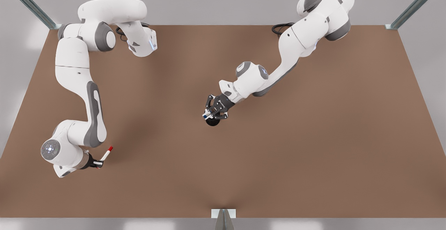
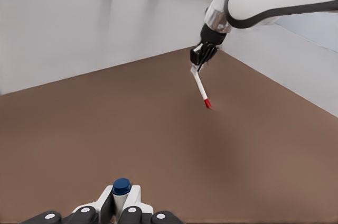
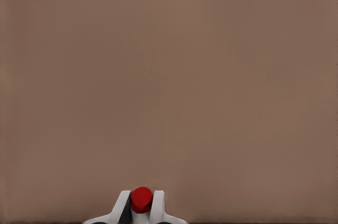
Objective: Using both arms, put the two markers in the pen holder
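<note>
While the left gripper (image 1: 211,113), fingers clenched on the blue marker (image 2: 121,188), hovers over the pen holder (image 1: 212,121), centre it before releasing; the right gripper (image 1: 95,163), at seven o'clock on the worktop (image 1: 313,153), grips the red marker (image 1: 106,154).

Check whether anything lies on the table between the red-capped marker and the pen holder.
Nothing visible does. The right gripper holds the red-capped marker; bare table runs to the pen holder, where the left gripper hangs with the blue-capped marker.

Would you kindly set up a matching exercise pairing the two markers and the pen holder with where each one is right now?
1. red-capped marker
2. blue-capped marker
3. pen holder

A. standing on the table
B. held in the right gripper
C. held in the left gripper, above the holder

Pairs: 1-B, 2-C, 3-A
</note>
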Robot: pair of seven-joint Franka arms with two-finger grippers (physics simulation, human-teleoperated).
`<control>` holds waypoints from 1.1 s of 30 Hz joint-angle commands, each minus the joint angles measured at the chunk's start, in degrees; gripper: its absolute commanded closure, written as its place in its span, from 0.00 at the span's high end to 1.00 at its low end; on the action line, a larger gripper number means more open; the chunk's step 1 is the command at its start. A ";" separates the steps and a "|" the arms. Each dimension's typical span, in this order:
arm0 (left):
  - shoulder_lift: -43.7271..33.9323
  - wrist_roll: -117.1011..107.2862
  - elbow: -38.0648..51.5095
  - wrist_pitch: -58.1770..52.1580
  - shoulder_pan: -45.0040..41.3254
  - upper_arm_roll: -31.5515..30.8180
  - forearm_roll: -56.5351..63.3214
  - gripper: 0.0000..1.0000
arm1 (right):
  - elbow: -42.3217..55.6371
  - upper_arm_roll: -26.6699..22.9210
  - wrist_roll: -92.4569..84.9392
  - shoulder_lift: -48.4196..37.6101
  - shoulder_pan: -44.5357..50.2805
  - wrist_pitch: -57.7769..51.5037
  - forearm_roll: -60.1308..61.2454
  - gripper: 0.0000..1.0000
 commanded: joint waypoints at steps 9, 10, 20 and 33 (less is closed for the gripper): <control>1.72 9.82 -4.30 8.14 -1.11 0.05 2.49 0.22 | -0.15 0.27 5.58 -4.85 2.89 -6.88 -0.70 0.22; 1.81 9.73 -4.30 8.23 -1.64 0.05 2.49 0.47 | -0.06 0.36 7.07 -5.64 3.59 -9.61 -0.78 0.22; 0.58 9.99 -2.19 -21.00 26.99 -13.21 11.81 1.00 | -0.15 10.12 13.84 -9.33 5.00 -11.45 -1.05 0.21; -23.22 -20.77 33.76 -110.42 27.86 21.32 25.49 1.00 | -0.77 10.64 37.21 -10.65 22.66 -12.42 -3.51 0.21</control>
